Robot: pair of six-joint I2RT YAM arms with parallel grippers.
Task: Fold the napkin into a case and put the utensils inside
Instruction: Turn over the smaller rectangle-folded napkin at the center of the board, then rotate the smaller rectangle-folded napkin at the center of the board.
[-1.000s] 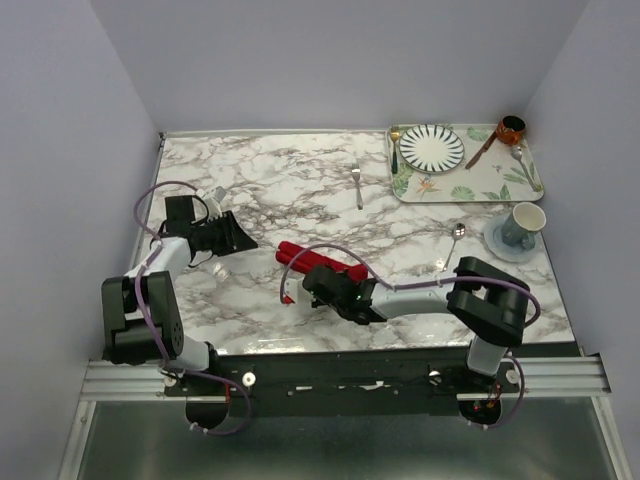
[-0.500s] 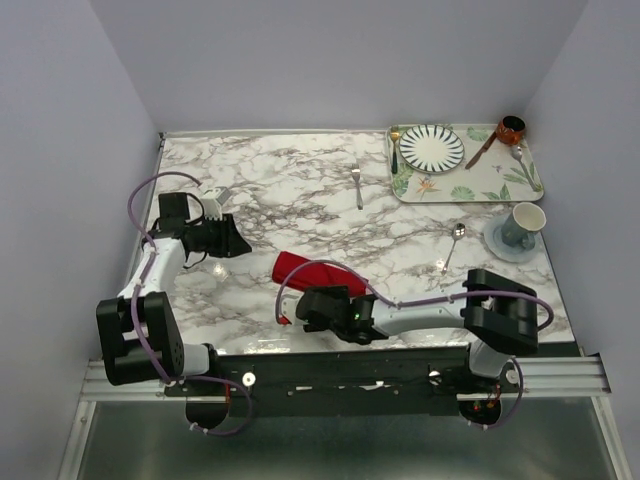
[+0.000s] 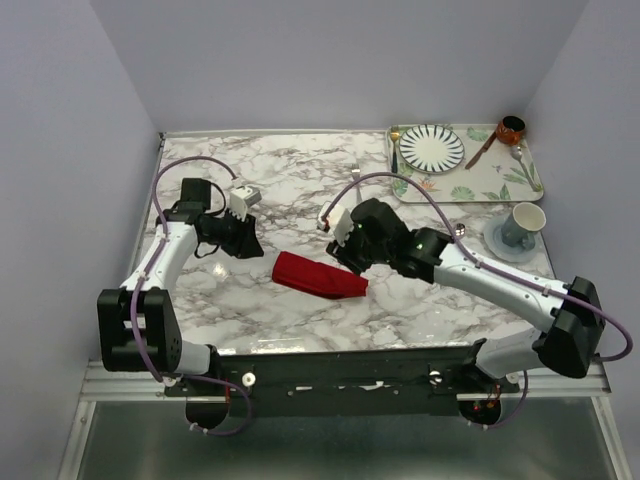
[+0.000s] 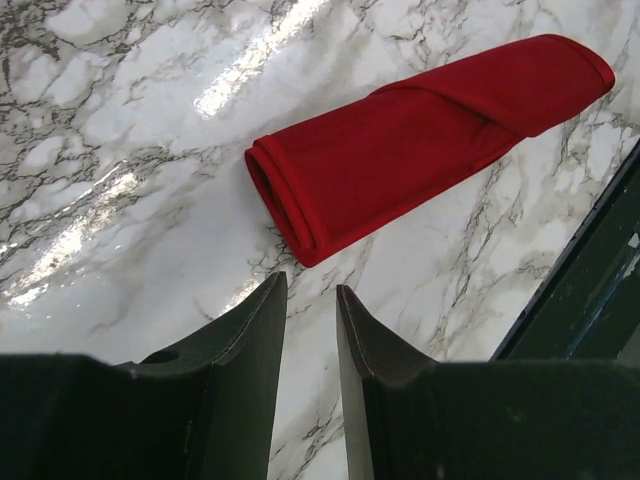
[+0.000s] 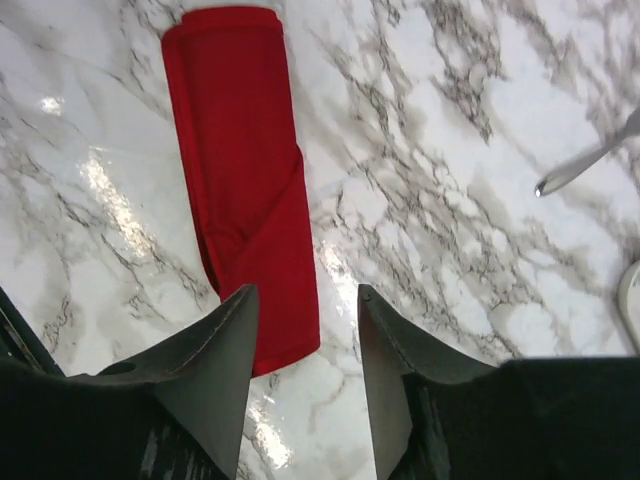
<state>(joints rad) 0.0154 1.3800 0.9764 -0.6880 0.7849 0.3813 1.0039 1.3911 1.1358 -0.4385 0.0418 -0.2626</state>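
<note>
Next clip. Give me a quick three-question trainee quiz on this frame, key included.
1. True or false: the right claw is clamped on the red napkin.
2. Where is the striped plate? A) on the floral tray B) on the bare marble C) on the napkin
3. Fill in: the cup stands on a ____.
Key: 1 false, the claw is open and holds nothing. 2 A. 3 saucer.
</note>
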